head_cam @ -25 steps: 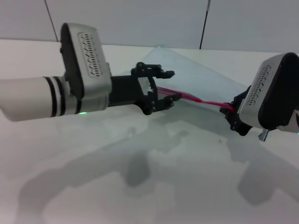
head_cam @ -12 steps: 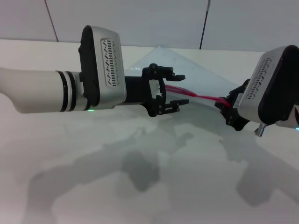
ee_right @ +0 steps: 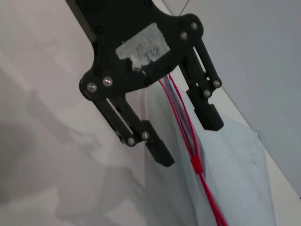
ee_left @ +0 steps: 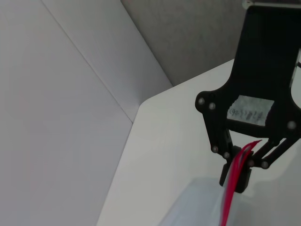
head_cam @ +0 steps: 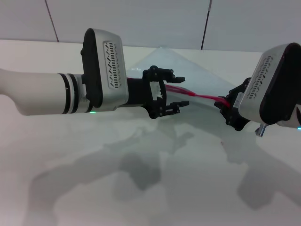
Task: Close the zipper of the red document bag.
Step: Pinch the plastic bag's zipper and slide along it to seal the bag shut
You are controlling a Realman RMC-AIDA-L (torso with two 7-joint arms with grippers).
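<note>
The zipper (head_cam: 200,97) runs as a thin red line across the middle of the scene, stretched between the two grippers above the white table (head_cam: 141,188). Along most of its length it shows as two red strands lying close together, which join into one at a small red slider (ee_right: 195,163) partway along. It trims the near edge of the document bag (head_cam: 188,70), a pale, see-through pouch that lies tilted, its far corner pointing toward the back wall (head_cam: 141,19).

The left gripper (head_cam: 176,91) reaches in from the left at the zipper's left end. Its fingers are spread wide, one above and one below the red strands, and they do not press on them. In the right wrist view the same two fingers (ee_right: 207,115) stand clearly apart with the strands passing through the gap.

The right gripper (head_cam: 230,110) sits at the zipper's other end, on the right side of the table. In the left wrist view its fingers (ee_left: 242,176) are closed narrowly on the red strip.
</note>
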